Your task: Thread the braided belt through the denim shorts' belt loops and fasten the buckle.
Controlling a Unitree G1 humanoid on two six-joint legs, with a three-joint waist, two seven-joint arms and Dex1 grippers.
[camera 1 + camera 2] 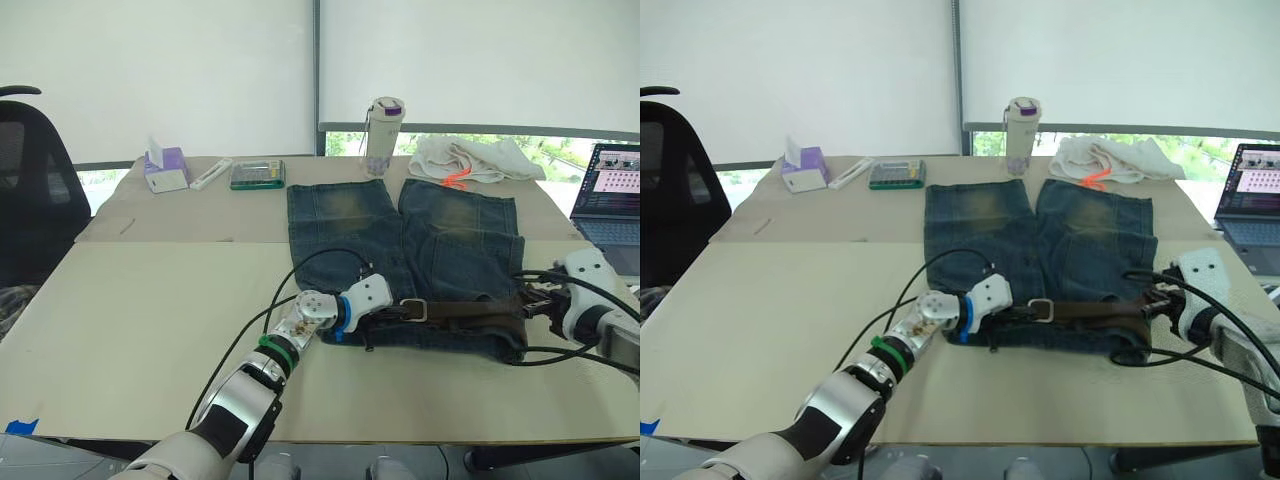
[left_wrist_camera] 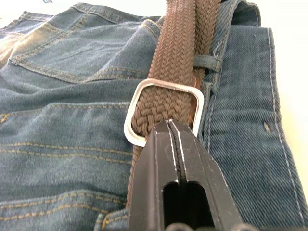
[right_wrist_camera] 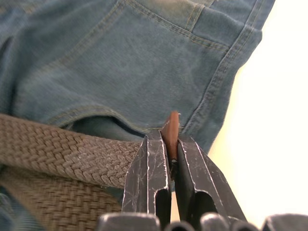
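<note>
the braided belt (image 1: 470, 316) lies along the waistband of the denim shorts (image 1: 405, 255) – left claw (image 2: 169, 126) clenched by the buckle (image 2: 163, 113), right claw (image 3: 169, 144) pinching the belt's tip (brown end).

Left gripper (image 2: 169, 126) fingers pressed together; right gripper (image 3: 169, 140) fingers clamped.
</note>
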